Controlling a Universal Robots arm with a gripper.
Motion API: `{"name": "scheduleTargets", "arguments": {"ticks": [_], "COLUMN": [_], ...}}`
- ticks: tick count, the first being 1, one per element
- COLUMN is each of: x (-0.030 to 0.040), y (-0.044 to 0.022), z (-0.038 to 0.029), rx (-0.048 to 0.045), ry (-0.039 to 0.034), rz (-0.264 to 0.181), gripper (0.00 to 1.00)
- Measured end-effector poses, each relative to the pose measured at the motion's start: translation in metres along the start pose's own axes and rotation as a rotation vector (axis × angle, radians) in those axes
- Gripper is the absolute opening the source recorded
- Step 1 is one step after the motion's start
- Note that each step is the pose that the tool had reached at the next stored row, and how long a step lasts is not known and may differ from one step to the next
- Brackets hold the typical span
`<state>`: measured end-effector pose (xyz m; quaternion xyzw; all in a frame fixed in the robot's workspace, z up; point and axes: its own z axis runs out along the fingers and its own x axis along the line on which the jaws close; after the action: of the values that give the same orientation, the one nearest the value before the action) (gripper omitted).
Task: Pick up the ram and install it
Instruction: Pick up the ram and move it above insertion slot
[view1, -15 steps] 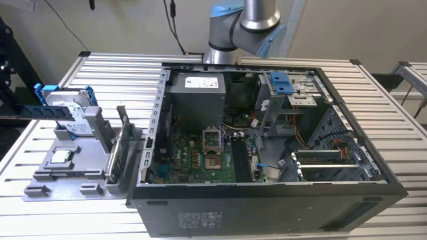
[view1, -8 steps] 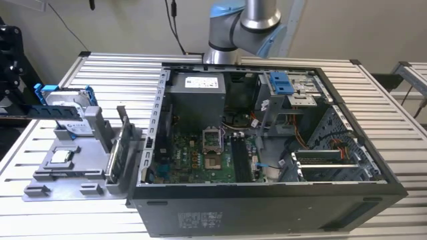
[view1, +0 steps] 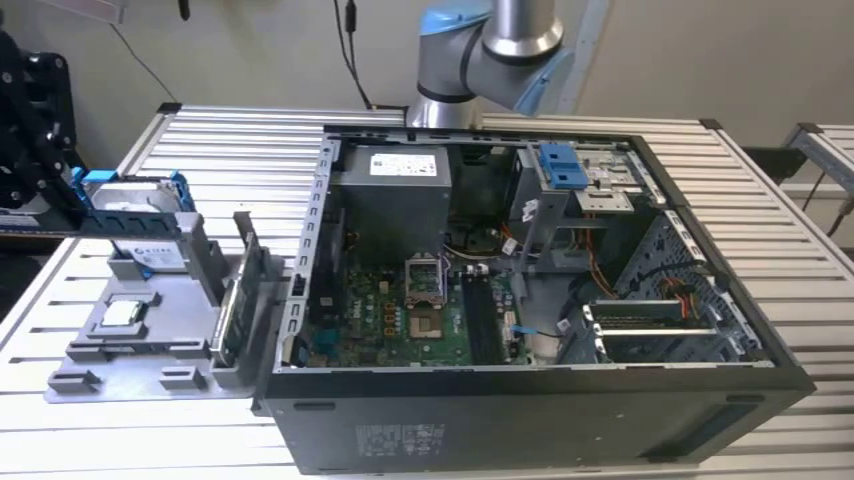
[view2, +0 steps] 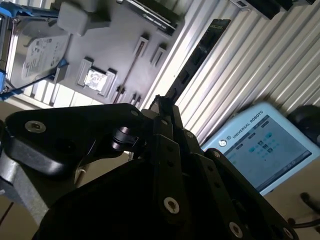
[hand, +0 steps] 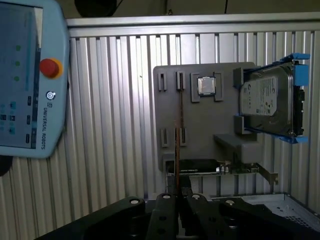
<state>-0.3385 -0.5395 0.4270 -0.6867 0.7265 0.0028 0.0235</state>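
The ram (view2: 200, 52) is a long dark stick with black chips. It reaches from my fingertips out over the slatted table. In the first wrist view the ram (hand: 175, 155) shows edge-on as a thin line running from the fingers across the grey fixture tray (hand: 200, 130). My gripper (view2: 161, 102) is shut on the middle of it, high above the tray. In the first wrist view the gripper (hand: 176, 196) sits over the tray's edge nearest the computer case (view1: 534, 400). Black memory slots (view1: 481, 315) lie on the motherboard inside the open case.
The tray (view1: 100, 350) holds a silver hard drive (hand: 265, 102) in a blue frame, a processor chip (hand: 206, 86) and a wider green card (hand: 215, 167) with a metal edge. A teach pendant (hand: 25, 75) lies beside the table. The arm's base (view1: 467, 60) stands behind the case.
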Motion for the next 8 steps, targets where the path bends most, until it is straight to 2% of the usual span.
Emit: {"name": "scheduleTargets", "arguments": {"ticks": [8], "x": [-0.0008], "y": [-0.0141], "z": [0.0004], "rx": [-0.0003], "ry": [0.0001], "rz": [0.000], "gripper": [0.14]}}
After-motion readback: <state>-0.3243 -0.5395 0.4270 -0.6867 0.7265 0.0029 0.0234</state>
